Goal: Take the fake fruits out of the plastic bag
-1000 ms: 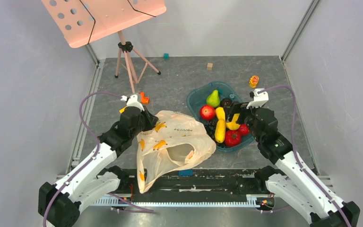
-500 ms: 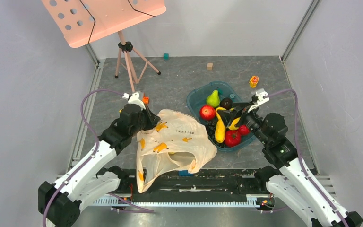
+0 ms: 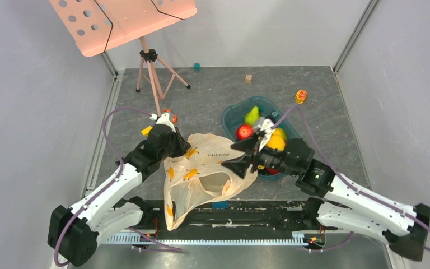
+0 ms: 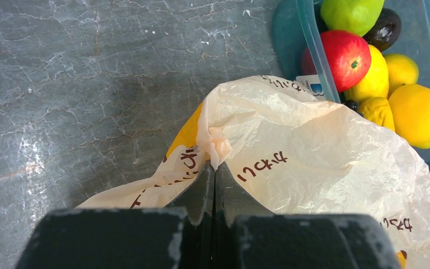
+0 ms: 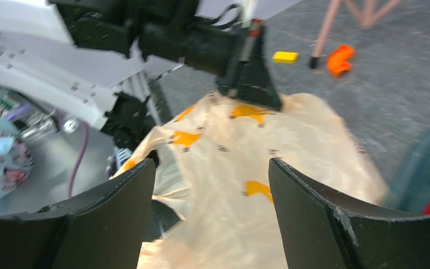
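Top view: plastic bag (image 3: 207, 168) lies crumpled on the counter (image 3: 213, 89), mouth gaping toward the arm bases. Left fingers (image 3: 177, 147) pinch the bag's far-left edge. Right fingers (image 3: 239, 159) hang spread over the bag's right side, holding nothing. Teal tray (image 3: 232, 115) sits just right of the bag and carries a pear (image 3: 252, 116), an apple (image 3: 244, 132) and a lemon (image 3: 277, 140), all outside the bag. Can't tell whether any fruit is left inside; the opening is shadowed.

Left wrist: left fingers (image 4: 214, 168) are pressed together on a fold of the bag (image 4: 313, 145). Tray (image 4: 308, 45), pear (image 4: 351, 12), apple (image 4: 336, 53) and lemon (image 4: 420, 115) lie beyond the bag's far corner, which touches the tray.

Right wrist: right fingers (image 5: 325, 213) are wide apart and empty, with the bag (image 5: 246, 157) right below.

Step, as I read it: left anchors the bag while right goes in for another fruit. Next move calls for right to swing to the mouth, enter low and close on a fruit without snagging film, left keeping its pinch.
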